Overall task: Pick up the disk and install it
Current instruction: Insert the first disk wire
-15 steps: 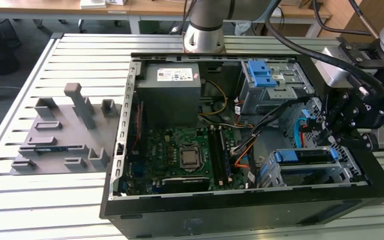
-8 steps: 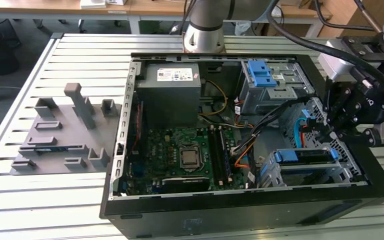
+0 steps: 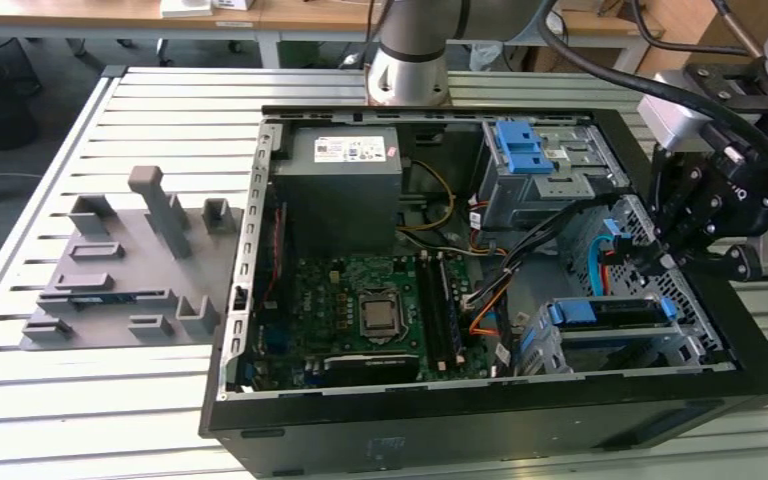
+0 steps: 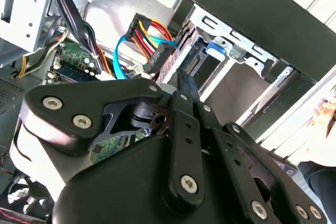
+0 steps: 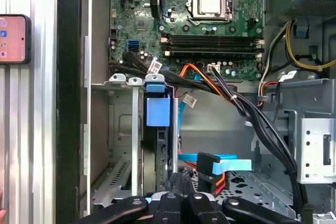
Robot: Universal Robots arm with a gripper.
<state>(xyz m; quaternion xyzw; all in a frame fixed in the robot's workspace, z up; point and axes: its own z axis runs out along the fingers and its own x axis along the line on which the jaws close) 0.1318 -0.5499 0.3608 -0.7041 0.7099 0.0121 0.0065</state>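
The disk (image 3: 604,313) sits in the metal cage at the case's corner on the exterior view's right, near the front, blue rails showing. In the first wrist view I see the disk (image 5: 158,129) edge-on in its slot, with a blue plastic tab at its far end. My gripper (image 3: 664,262) hangs just over the disk's near end, inside the case. Its black fingers (image 5: 179,178) look shut together, tips at the disk's end edge with nothing between them. In the second wrist view the gripper (image 4: 184,80) points at the cage beside the red, yellow and blue cables.
A grey power-supply box (image 3: 344,165) and green motherboard (image 3: 371,310) fill the case's middle. A second cage with a blue latch (image 3: 538,160) stands behind. Cable bundles (image 5: 247,114) run close by. A grey fixture (image 3: 124,265) and a phone (image 5: 13,38) lie outside; a hand (image 4: 325,114) is nearby.
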